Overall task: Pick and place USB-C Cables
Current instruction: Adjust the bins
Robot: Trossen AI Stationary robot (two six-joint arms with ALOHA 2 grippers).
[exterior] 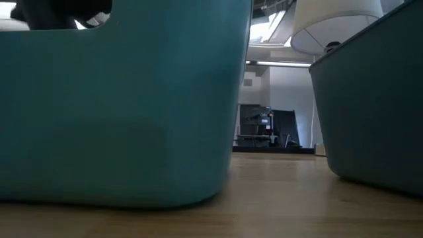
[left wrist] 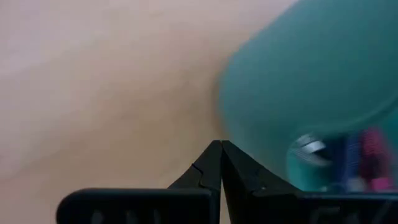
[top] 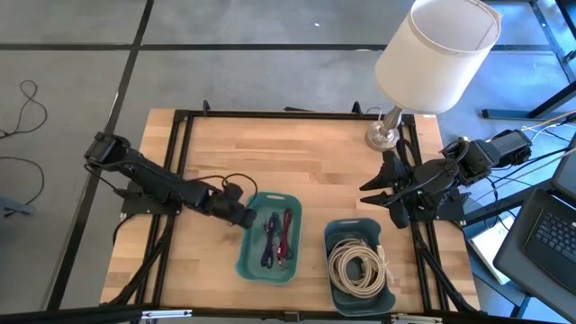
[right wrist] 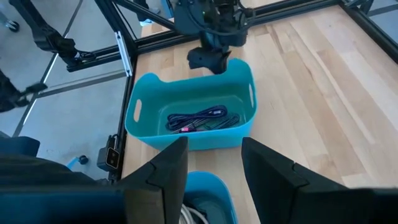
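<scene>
Two teal trays on a wooden table (top: 225,162), with both arms poised beside them.

The left gripper (top: 241,216), fingers pressed together and holding nothing, sits at the left rim of the left tray (top: 247,261), which contains the short purple and magenta leads (top: 277,238). The cream-white coiled cables (top: 358,265) lie in the right tray (top: 335,229). The right gripper (top: 382,193), jaws parted and empty, waits near the table's right edge, beside a lamp (top: 432,54).
</scene>
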